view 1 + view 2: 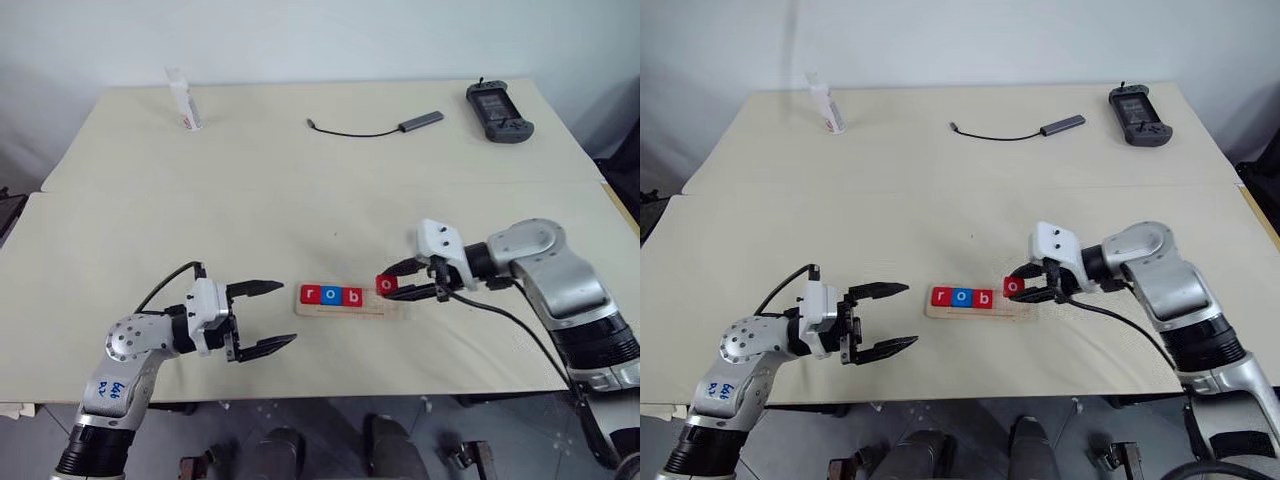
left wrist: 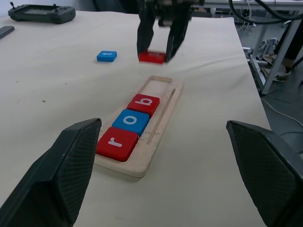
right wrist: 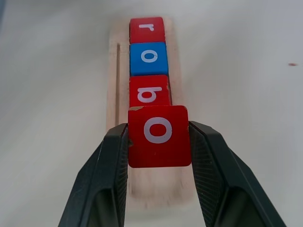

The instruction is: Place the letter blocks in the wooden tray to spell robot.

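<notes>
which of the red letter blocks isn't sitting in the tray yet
The red square o block, clamped in the right gripper above the pale wooden tray; red r and b already lie in it.

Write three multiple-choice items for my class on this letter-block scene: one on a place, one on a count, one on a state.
1. Where is the blue t block?
A. in the wooden tray
B. on the table, outside the tray
C. in the left claw

2. How many blocks lie in the wooden tray?
A. two
B. three
C. five

3. What is the right claw doing?
A. gripping the red o block
B. standing open
C. gripping the cable

Answers:
1 B: it lies on the table, apart from the tray.
2 B: r, o and b sit in a row.
3 A: its fingers press both sides of the red o block.
</notes>
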